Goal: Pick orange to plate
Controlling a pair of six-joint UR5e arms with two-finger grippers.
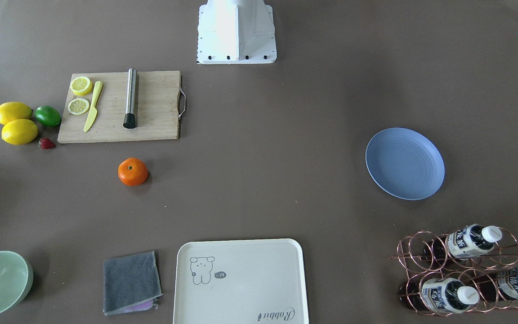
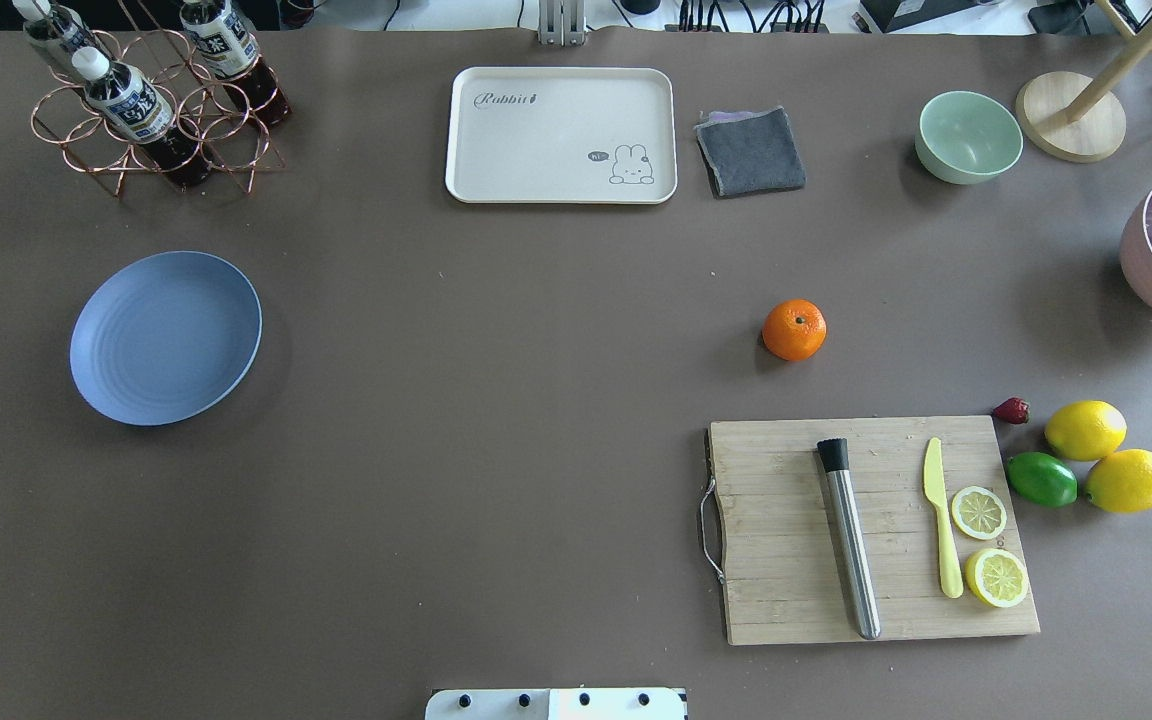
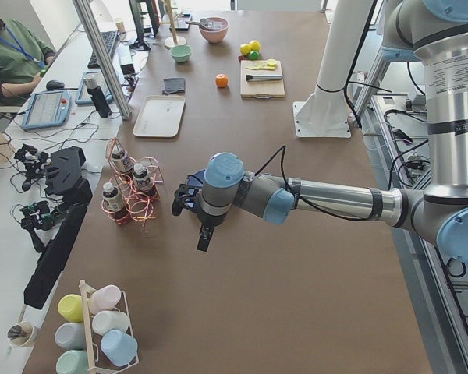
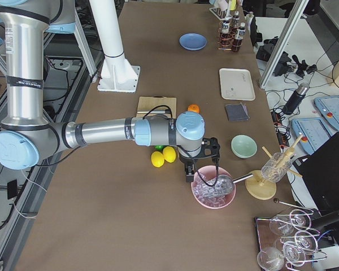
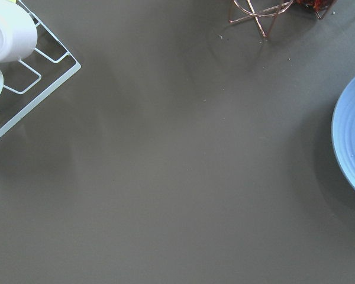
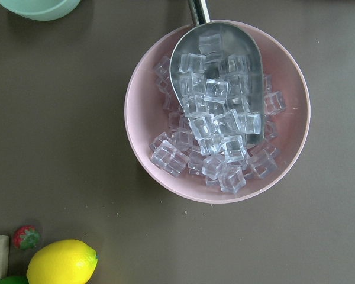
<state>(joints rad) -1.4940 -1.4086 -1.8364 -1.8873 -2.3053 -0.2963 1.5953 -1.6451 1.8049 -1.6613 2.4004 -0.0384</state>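
Observation:
The orange [image 2: 794,330] sits alone on the brown table just beyond the cutting board, also seen in the front view [image 1: 132,172]. The blue plate [image 2: 166,337] lies bare on the other half of the table [image 1: 404,163]; its rim [image 5: 352,148] shows at the right of the left wrist view. My left gripper [image 3: 205,236] hangs above the table beside the plate. My right gripper [image 4: 189,171] hangs over the near rim of a pink bowl of ice, far from the orange. I cannot tell whether either is open or shut.
A wooden cutting board [image 2: 871,530] carries a steel rod, a yellow knife and lemon slices. Lemons [image 2: 1084,430], a lime [image 2: 1041,479] and a strawberry lie beside it. A cream tray [image 2: 561,135], grey cloth [image 2: 750,151], green bowl [image 2: 969,136], bottle rack [image 2: 151,100] and pink ice bowl [image 6: 218,112] line the edges.

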